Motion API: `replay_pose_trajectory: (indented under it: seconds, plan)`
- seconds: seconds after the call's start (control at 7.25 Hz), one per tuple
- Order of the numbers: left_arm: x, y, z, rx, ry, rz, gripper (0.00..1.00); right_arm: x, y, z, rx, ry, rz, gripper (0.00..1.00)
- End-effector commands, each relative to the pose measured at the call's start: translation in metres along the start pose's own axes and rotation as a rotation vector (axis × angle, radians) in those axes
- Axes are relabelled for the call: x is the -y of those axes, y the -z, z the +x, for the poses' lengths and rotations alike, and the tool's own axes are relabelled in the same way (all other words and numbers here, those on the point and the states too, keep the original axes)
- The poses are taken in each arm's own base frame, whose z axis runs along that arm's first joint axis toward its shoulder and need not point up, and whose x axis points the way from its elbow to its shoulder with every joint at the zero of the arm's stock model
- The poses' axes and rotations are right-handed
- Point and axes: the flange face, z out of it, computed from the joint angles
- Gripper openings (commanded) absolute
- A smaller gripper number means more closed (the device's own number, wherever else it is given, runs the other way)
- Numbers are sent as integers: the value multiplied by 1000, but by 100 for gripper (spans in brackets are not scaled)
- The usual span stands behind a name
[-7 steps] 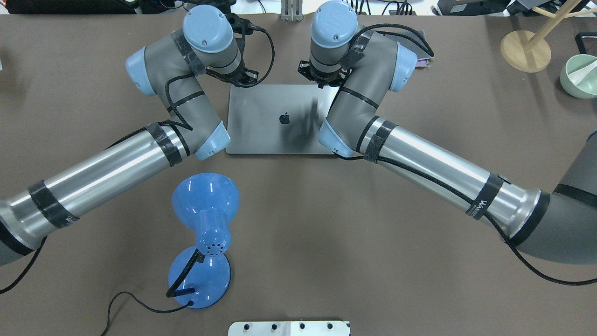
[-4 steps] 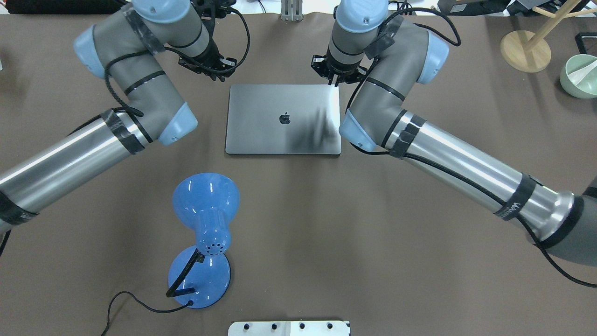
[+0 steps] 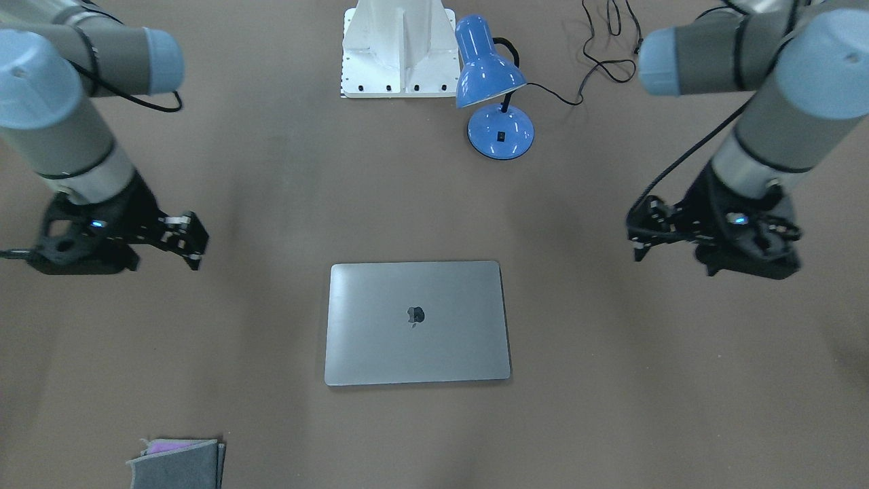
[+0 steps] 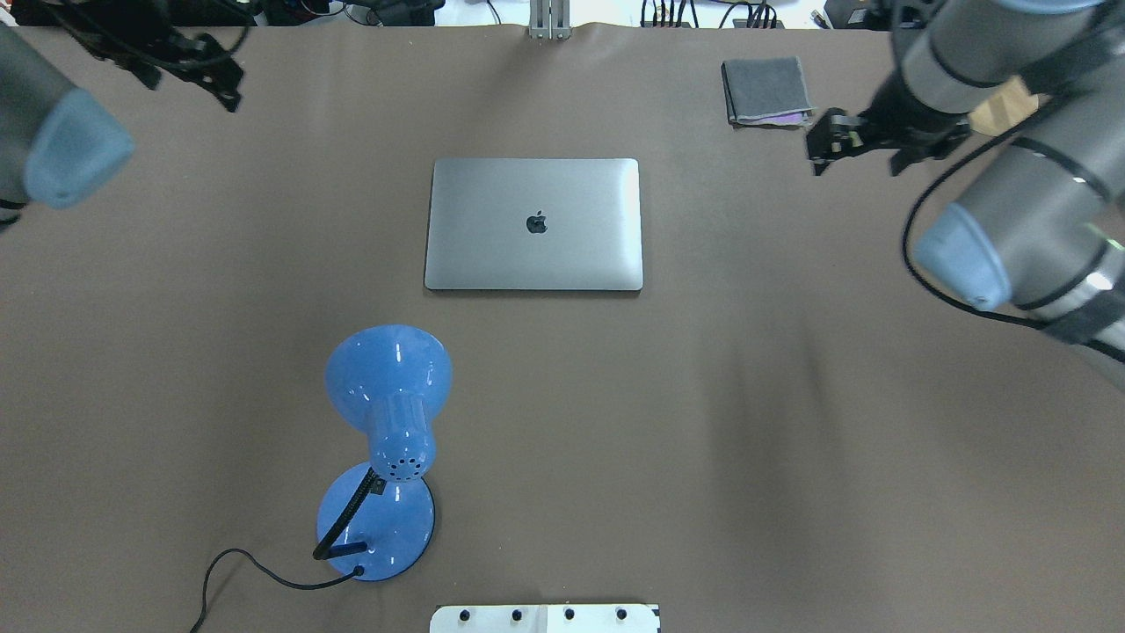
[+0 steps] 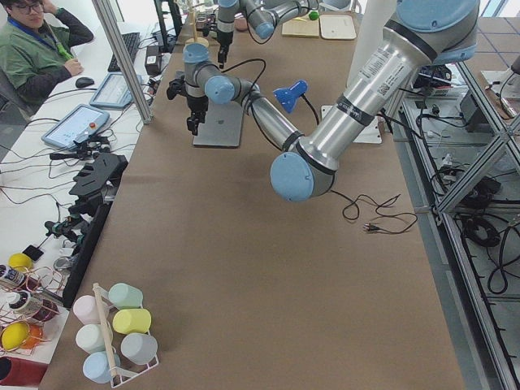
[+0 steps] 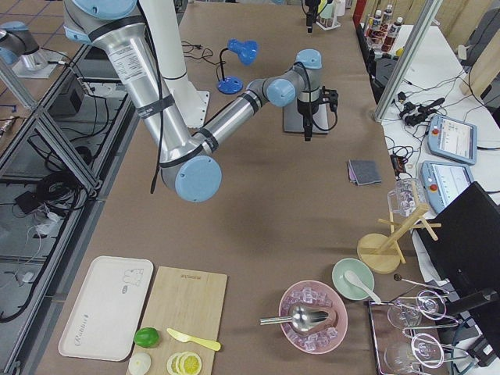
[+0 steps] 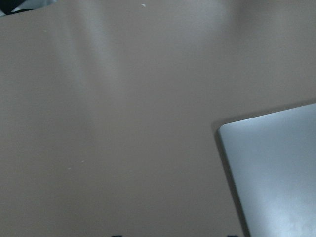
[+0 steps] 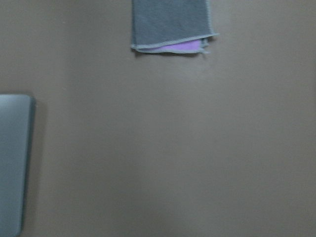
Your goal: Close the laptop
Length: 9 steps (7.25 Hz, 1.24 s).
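1. A slim silver-grey laptop (image 4: 533,224) lies flat on a brown desk (image 4: 703,422), a little beyond the middle as seen from the robot. Its lid is fully down with the dark logo facing up. No keyboard or screen shows in any view.
2. The left tool (image 3: 641,238) hangs in the air well out to the laptop's left side. It touches nothing, and its wrist camera catches only one corner of the lid.
3. The right tool (image 3: 193,244) hangs well apart on the opposite side, nearer to a small grey felt pouch (image 4: 766,90) than to the laptop. It touches neither of them.
4. Both tools carry nothing. The fingers are dark, small and partly blurred, but both pairs are spread.
5. A blue lamp (image 4: 387,440) stands on the robot's side of the desk, apart from the laptop, with its cord trailing away.
6. Judgement: the closing itself looks finished, and the step in hand appears to be clearing the arms away from the laptop.
7. Judgement: the next move calls for no further push on the lid. The arms need only reach a resting pose without brushing the pouch, the lamp or its cord.
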Motion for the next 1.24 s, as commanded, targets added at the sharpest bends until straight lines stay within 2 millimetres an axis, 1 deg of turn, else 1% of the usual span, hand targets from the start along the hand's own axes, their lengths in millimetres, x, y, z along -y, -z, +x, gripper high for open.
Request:
replay_pose_trajectory:
  seconds: [0.0,0.14,0.28,0.41,0.55,0.69,0.83,0.97,1.1]
  plan:
    - [-69,35,-152,-11,-61,-35,98,-34,35,185,-5,124,-43,100]
    - [-107,33,-211,6,-93,-55,98,-57,42,270,-19,186,-58,100]
    - [-158,19,-271,8,-123,-94,98,-83,40,345,-30,215,-79,100]
    - [-187,10,-322,6,-101,-127,98,-111,35,410,-34,239,-103,100]
    - [-234,-23,-356,-11,-22,-205,98,-154,18,458,-29,229,-146,100]
    - [-255,-34,-363,-18,3,-229,98,-166,18,468,-42,207,-152,100]
    - [-259,-27,-371,-17,21,-209,98,-171,12,475,-38,173,-167,100]
    - [-263,-32,-377,-18,50,-221,98,-171,10,476,-36,171,-170,100]
    - [-257,-29,-375,-8,122,-217,98,-173,9,476,-35,171,-171,100]
